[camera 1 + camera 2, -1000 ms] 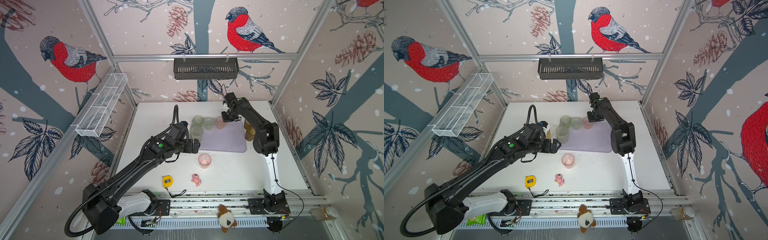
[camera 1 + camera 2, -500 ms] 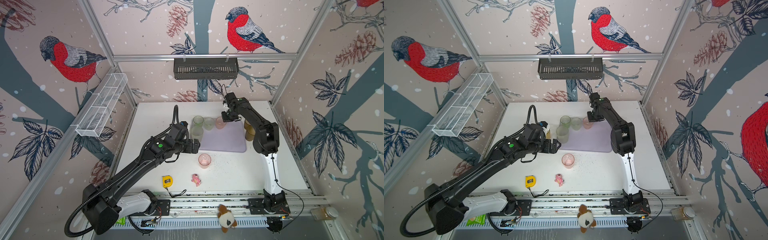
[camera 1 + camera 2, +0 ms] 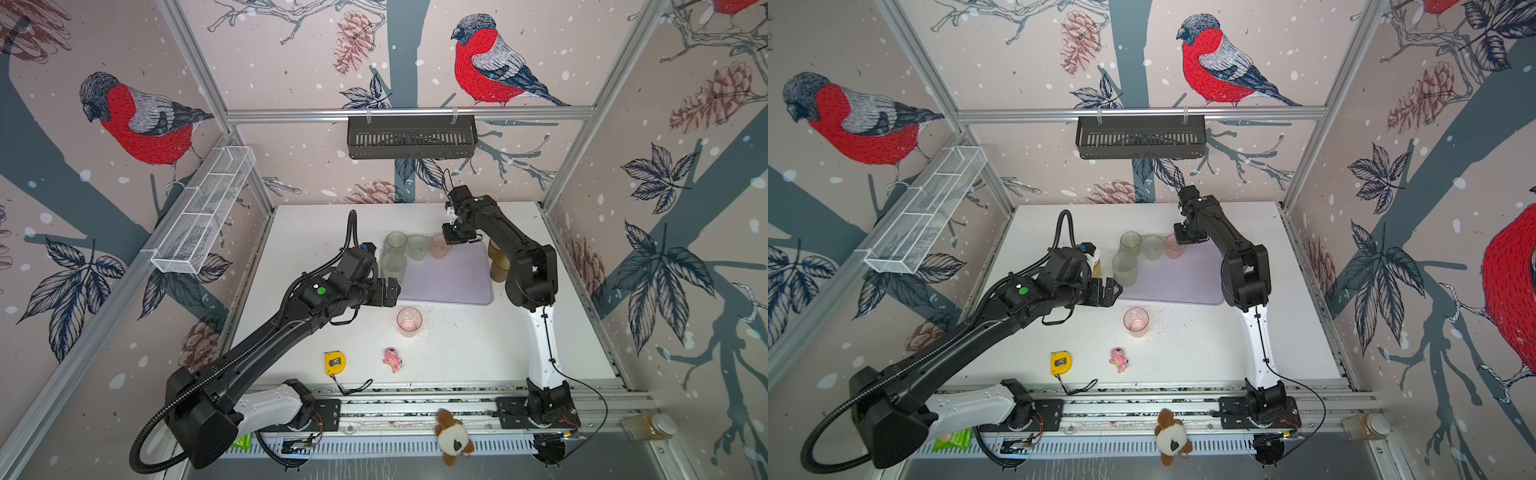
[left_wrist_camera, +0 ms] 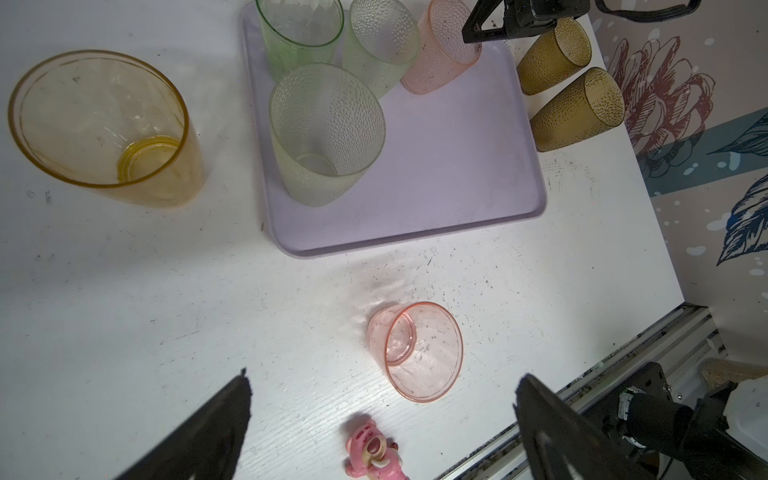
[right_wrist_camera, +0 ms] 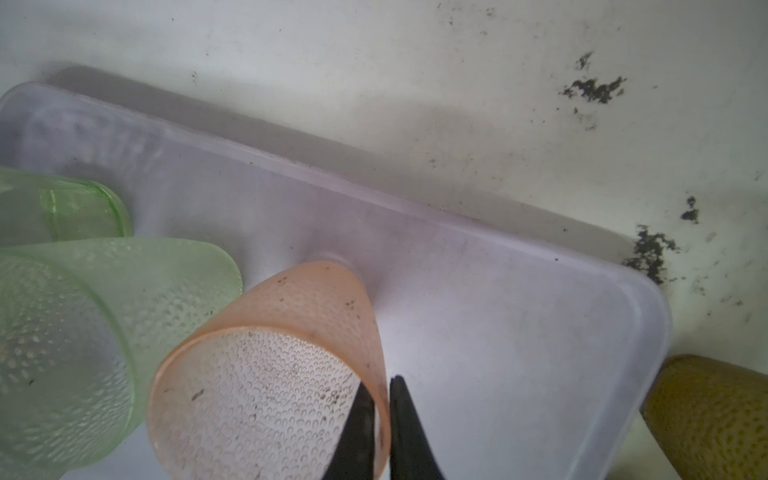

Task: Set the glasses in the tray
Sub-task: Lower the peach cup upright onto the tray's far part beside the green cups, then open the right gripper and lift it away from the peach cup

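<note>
The lavender tray lies at mid-table. Four glasses stand in it: a green one, a pale one, a frosted one and a textured pink glass. My right gripper is shut on the rim of that pink glass, one finger inside and one outside. Two brown glasses stand just right of the tray. An amber-yellow glass stands left of it. A smooth pink glass stands on the table in front of the tray. My left gripper hovers open above it, holding nothing.
A yellow tape measure and a small pink toy lie near the front edge. A plush toy sits on the front rail. A black slotted basket hangs on the back wall, a white mesh basket on the left.
</note>
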{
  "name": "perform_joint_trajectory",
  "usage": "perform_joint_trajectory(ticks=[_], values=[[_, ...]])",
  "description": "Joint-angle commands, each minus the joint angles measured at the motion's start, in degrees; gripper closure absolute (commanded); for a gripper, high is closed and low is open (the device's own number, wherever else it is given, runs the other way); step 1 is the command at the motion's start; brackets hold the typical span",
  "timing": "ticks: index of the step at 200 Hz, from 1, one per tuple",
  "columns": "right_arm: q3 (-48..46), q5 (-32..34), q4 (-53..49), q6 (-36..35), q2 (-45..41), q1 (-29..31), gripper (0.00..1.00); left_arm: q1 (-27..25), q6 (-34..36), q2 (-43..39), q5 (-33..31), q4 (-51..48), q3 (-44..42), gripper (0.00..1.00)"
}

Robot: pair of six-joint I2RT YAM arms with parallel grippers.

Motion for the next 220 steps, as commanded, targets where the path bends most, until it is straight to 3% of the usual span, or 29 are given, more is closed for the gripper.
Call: perform_joint_trajectory(ticks=[1,70,108,220], values=[[0.81,-0.50,0.01,0.50,0.26,-0.02,0.87,0.06,0.12,0.32,-0.50,0.31,0.71,0.01],[2.79,-0.50,-0.75,0.52,0.79,-0.02,0.78,0.05,0.07,0.10,-0.68,0.22,0.62,0.01],[4.60,0.48,-1.73,0.72,0.63,-0.01,0.68,0.05,0.12,0.16,-0.63,0.23,0.86,0.01],[3.51,4.81,-2.03,3.13,-8.01,1.90,0.57,0.14,1.03,-0.44,-2.21,-1.95,2.49,0.01]])
